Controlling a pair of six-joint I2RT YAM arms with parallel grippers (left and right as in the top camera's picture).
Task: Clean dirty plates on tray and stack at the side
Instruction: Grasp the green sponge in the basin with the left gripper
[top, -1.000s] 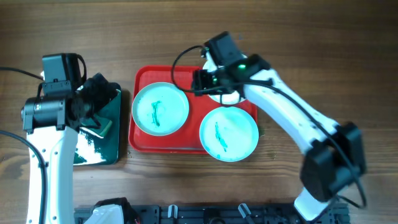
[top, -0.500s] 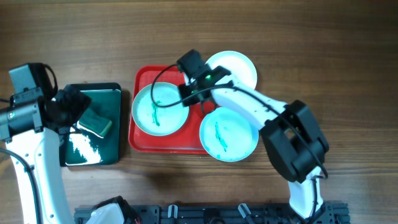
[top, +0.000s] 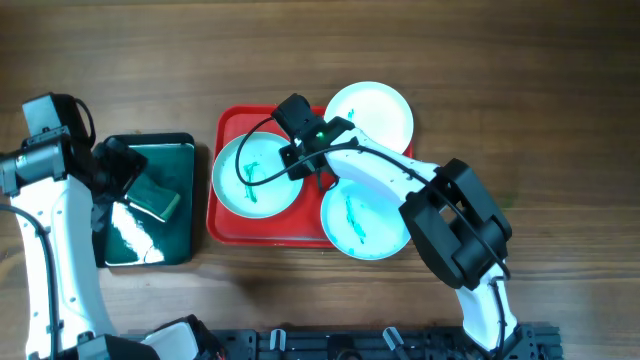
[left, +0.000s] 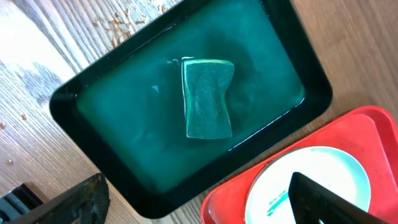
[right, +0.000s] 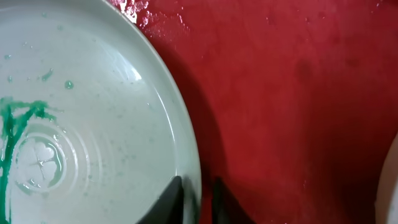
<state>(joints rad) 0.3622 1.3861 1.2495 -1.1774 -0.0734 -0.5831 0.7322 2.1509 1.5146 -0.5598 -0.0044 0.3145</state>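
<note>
The red tray holds a pale mint-blue plate with a green smear on its left half. My right gripper is shut on that plate's right rim. In the right wrist view one fingertip lies inside the plate, the other over the tray floor. A second smeared mint plate overhangs the tray's front right. The white plate sits at the back right corner. My left gripper hangs open above the black tray; its wrist view shows the red tray and smeared plate.
A black tray with green liquid stands left of the red tray, with a green sponge lying in it. The left wrist view shows the same sponge inside the black tray. Bare wooden table surrounds both trays.
My right arm swung left from the white plate to the left mint plate and closed on its rim. The left arm drew back to the left over the black tray.
</note>
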